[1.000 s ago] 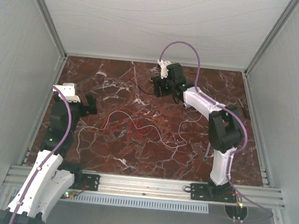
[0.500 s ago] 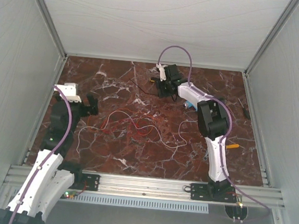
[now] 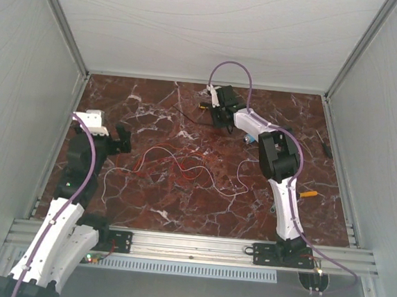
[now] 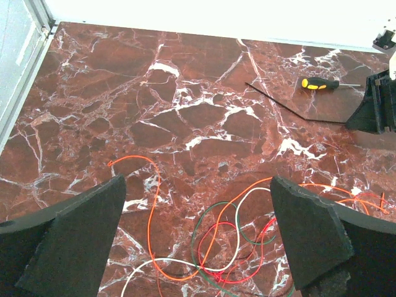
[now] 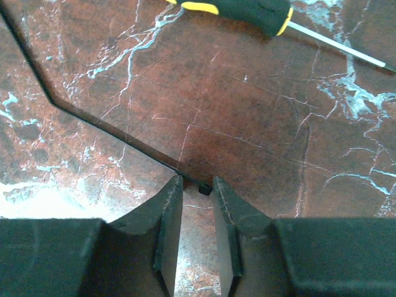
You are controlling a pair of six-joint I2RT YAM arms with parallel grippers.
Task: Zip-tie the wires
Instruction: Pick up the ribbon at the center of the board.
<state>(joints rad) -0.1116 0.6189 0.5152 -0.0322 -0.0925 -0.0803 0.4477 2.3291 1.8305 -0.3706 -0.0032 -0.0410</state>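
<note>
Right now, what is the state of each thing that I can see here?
wires: loose and tangled, not tied.
zip tie: lying flat, bent, unfastened.
screwdriver: lying flat, untouched.
left gripper: open, above the wires.
right gripper: jaws narrow around the zip tie's end; grip unclear.

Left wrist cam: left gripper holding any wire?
No, the left gripper has its fingers wide apart, and the wires lie loose on the table beneath.

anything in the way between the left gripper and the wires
Nothing visible does. The left gripper has its jaws open, and only bare marble tabletop lies between it and the wires just ahead.
</note>
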